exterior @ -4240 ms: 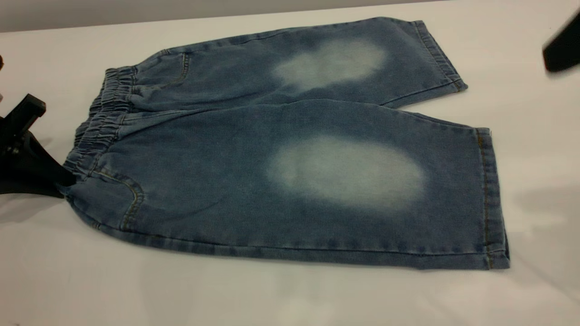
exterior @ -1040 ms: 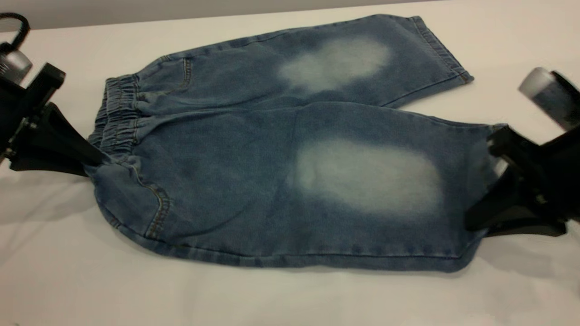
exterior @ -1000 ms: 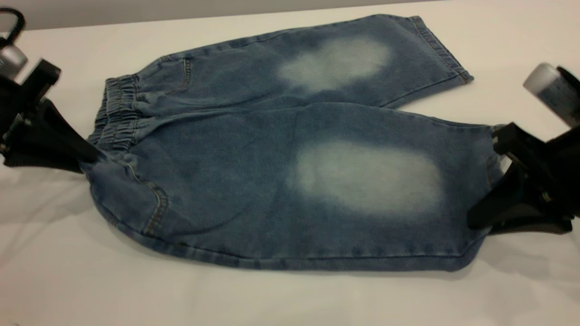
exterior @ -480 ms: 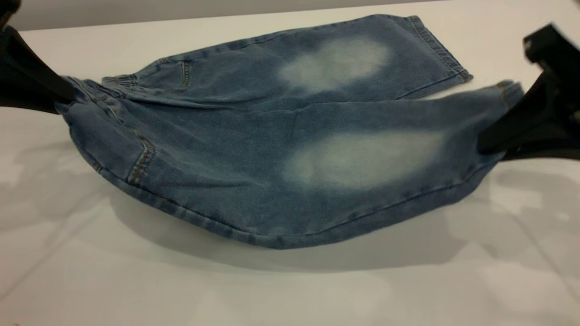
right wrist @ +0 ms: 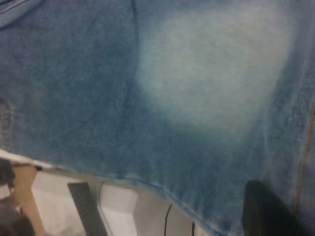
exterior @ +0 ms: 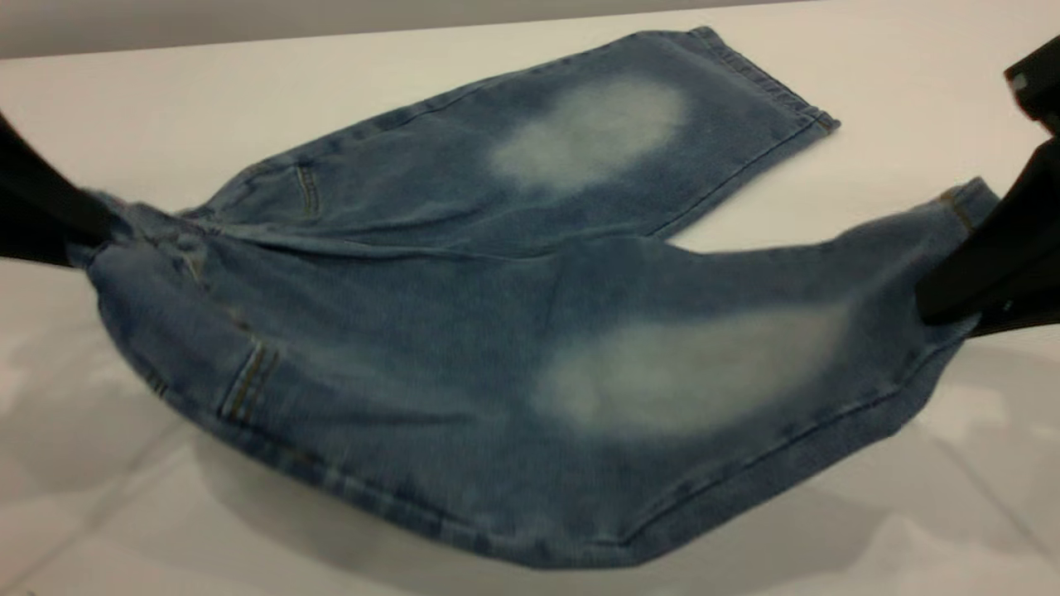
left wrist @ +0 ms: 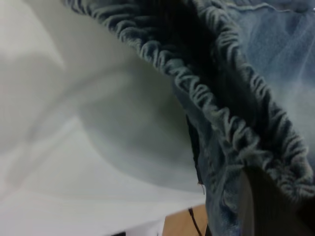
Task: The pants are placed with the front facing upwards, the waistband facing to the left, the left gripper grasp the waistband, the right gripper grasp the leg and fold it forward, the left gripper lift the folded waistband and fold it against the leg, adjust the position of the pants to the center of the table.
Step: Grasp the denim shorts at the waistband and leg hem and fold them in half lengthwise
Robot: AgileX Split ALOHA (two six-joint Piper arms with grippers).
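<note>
The pants (exterior: pixel 464 331), blue denim shorts with pale ovals, are partly off the white table (exterior: pixel 166 99). My left gripper (exterior: pixel 83 236) at the left edge is shut on the ruffled waistband (left wrist: pixel 211 103), and its dark finger (left wrist: pixel 261 206) presses the gathered denim. On the right, my right gripper (exterior: pixel 936 310) is shut on the hem end of the near leg (exterior: pixel 704 372); its finger (right wrist: pixel 268 214) lies against the cloth. That leg sags between the two grippers above its shadow. The far leg (exterior: pixel 580 132) lies flat on the table.
The table's far edge (exterior: pixel 331 33) runs along the top, with a grey wall behind it. Bare white table lies in front of the pants and on both sides. Past the hanging hem, the right wrist view shows white blocks (right wrist: pixel 118 206) and a cable.
Both grippers went from resting at the flat pants' ends to holding them up. In the last half second the lifted near half came closer to the front and the far leg slid slightly left.
</note>
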